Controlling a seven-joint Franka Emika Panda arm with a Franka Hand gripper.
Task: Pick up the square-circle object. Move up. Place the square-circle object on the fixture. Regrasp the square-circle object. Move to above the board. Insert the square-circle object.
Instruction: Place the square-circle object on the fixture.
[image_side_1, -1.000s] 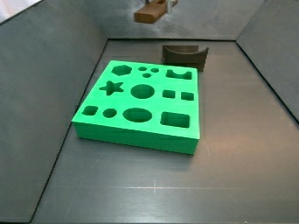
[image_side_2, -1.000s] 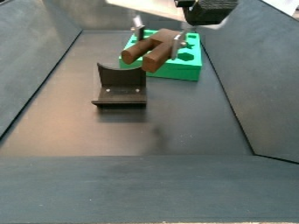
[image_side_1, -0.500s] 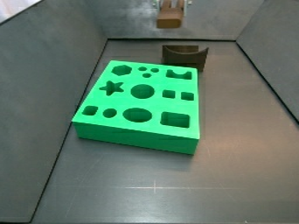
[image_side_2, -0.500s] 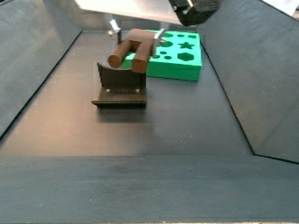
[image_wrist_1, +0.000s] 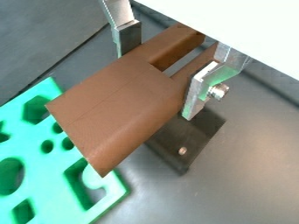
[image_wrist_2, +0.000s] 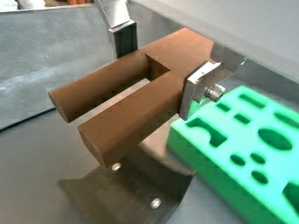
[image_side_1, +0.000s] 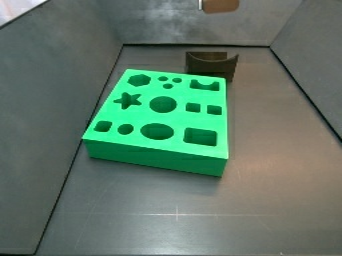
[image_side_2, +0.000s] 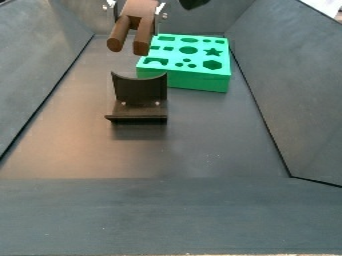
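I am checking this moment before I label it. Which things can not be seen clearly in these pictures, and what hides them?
- Gripper: cut off by the top edge in both side views.
- Square-circle object: only its lower end shows in a side view.
- Fixture: its notch is covered by the object in both wrist views.
- Board: partly outside both wrist views.

Silver end effector (image_wrist_1: 173, 54) fingers (image_wrist_1: 208, 80), seemingly dark-padded, clamp the plain brown square-circle object (image_wrist_1: 122, 109). The board (image_side_2: 187, 60) is bright green, the fixture (image_side_2: 136, 97) dark grey-black, the bench (image_side_2: 174, 150) dull grey.
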